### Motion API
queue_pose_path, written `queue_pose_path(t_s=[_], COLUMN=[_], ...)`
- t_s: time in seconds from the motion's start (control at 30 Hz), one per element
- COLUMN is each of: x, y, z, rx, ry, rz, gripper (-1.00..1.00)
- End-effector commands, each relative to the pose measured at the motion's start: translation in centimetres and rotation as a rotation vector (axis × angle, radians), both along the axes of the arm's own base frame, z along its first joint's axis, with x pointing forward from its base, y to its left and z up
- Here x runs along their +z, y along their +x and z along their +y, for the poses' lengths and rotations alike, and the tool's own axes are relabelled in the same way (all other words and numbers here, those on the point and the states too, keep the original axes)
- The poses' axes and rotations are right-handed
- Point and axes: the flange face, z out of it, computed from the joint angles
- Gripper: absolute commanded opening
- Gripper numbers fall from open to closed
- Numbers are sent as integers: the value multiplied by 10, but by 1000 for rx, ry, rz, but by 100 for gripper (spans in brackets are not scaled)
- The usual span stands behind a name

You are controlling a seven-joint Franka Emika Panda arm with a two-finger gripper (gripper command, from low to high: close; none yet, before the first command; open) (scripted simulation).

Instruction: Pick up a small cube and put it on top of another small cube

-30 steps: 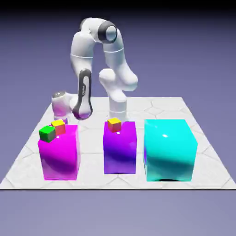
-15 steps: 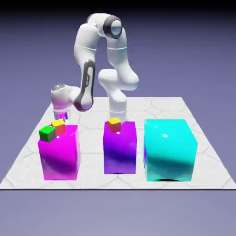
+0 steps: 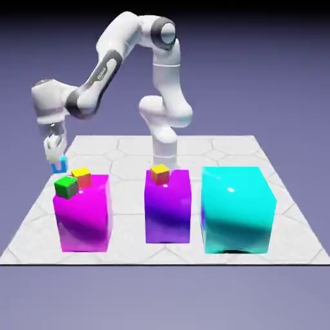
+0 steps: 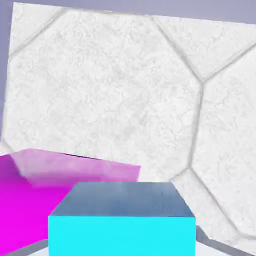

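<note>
At the exterior view's left, the gripper (image 3: pixel 58 161) is closed on a small blue cube (image 3: pixel 59 167), holding it in the air near the magenta block (the hand view shows that cube (image 4: pixel 122 235) large and bright cyan at its bottom edge). Next comes the magenta block (image 3: pixel 84 216), with a small green cube (image 3: pixel 66 187) on its top toward the left and a small orange-yellow cube (image 3: pixel 82 178) just beside it, to the right. Farther right, the purple block (image 3: pixel 167 209) carries another small cube, the yellow-orange one (image 3: pixel 160 174). At the far right, the large cyan block (image 3: pixel 237 209) rests on the white counter (image 3: pixel 132 248).
</note>
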Motion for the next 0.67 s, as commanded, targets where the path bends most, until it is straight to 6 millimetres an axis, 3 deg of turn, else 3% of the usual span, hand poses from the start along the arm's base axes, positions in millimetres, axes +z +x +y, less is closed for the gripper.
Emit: queue_pose_path(t_s=[0.0, 0.23, 0.3, 0.37, 0.5, 0.53, 0.57, 0.6, 0.63], x=[10, 80, 84, 84, 17, 14, 14, 14, 31], y=[9, 71, 59, 58, 58, 58, 58, 58, 59], z=[8, 100, 71, 69, 70, 70, 70, 70, 69], rx=[-9, -37, -175, -184, -184, -184, -184, -184, -184], ry=[-1, -45, -56, -57, -57, -57, -57, -57, -57], rz=[13, 104, 100, 99, 99, 99, 99, 99, 99], gripper=[-100, -100, -100, -100, -100, -100, 100, 100, 100])
